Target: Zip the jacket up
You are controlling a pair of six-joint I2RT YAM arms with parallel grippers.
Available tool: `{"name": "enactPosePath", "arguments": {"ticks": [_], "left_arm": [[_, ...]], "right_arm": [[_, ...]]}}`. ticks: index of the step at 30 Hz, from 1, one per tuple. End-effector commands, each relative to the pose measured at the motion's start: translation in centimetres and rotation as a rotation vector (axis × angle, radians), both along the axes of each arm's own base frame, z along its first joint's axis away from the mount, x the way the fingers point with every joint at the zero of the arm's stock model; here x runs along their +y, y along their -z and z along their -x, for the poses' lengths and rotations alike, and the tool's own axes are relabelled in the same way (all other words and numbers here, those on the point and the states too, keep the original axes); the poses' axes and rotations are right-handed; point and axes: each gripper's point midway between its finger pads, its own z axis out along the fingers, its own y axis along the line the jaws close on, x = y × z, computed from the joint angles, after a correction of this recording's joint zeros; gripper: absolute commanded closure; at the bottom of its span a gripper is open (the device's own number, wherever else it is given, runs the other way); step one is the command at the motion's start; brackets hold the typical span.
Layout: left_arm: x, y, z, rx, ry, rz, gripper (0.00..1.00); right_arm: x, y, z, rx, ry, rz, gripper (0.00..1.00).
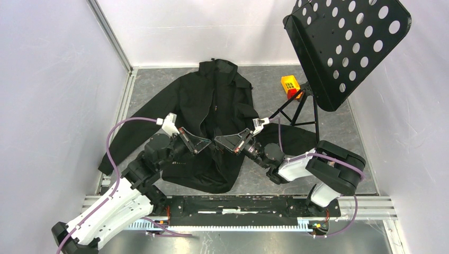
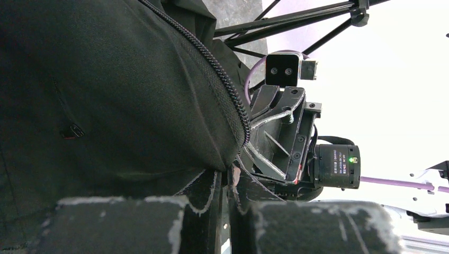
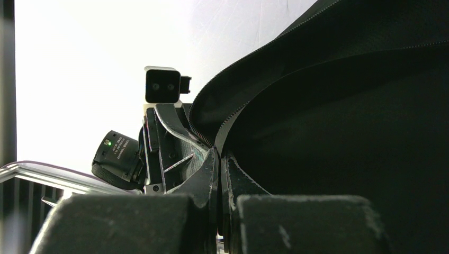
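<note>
bench (image 1: 339, 121): grey, walled on 3 sides. jacket (image 1: 212, 95) lies on it centre-left, front up, collar at the far side, hem twd the arm bases, sleeves splayed. That puts the zip line facing the arms. Front looks open, zip not done afaict.

music stand (image 1: 349, 47): right-rear, legs near the sleeve on that side, outside the work zone.

Both arms reach in over the lower front, tips almost nose-to-nose. left pincer (image 1: 201, 143) is closed, pinching the front edge on its side. right pincer (image 1: 225, 141) is closed too, clamped on the opposite edge. Imo the reason is to bring the 2 bottom ends together and hold them taut so the zip ends can be mated.

Small orange-yellow block (image 1: 290, 84) by the stand base, irrelevant.

zipper teeth (image 2: 233, 100) run down the bunched fabric straight into the left pinch, and a matching row (image 3: 204, 135) feeds into the right one, so the grips sit on the zip tape, not loose cloth. Slider/pull not visible in any view. Risk: slack fabric twists an edge, so the ends misalign.
</note>
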Motion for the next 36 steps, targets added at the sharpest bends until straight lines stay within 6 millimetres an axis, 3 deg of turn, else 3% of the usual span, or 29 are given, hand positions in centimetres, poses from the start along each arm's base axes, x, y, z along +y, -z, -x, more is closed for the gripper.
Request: {"name": "enactPosePath", "arguments": {"ticks": [1, 19, 30, 33, 36], "left_arm": [[-0.2, -2.0, -0.3, -0.042, -0.005, 0.036, 0.98], [-0.6, -1.2, -1.0, -0.053, -0.01, 0.029, 0.98], [-1.0, 1.5, -0.8, -0.034, 0.004, -0.054, 0.98], [-1.1, 1.8, -0.6, -0.026, 0.011, -0.067, 0.98], [-0.6, 0.9, -0.5, -0.039, -0.002, -0.068, 0.98]], "right_arm": [[0.0, -3.0, 0.0, -0.06, 0.002, -0.082, 1.0], [0.6, -4.2, -1.5, -0.007, 0.074, -0.117, 1.0], [1.2, -5.7, -2.6, 0.002, 0.1, -0.16, 1.0], [1.3, -5.4, -2.5, -0.001, 0.094, -0.146, 1.0], [0.8, -3.8, -1.9, 0.014, 0.085, -0.109, 1.0]]}}
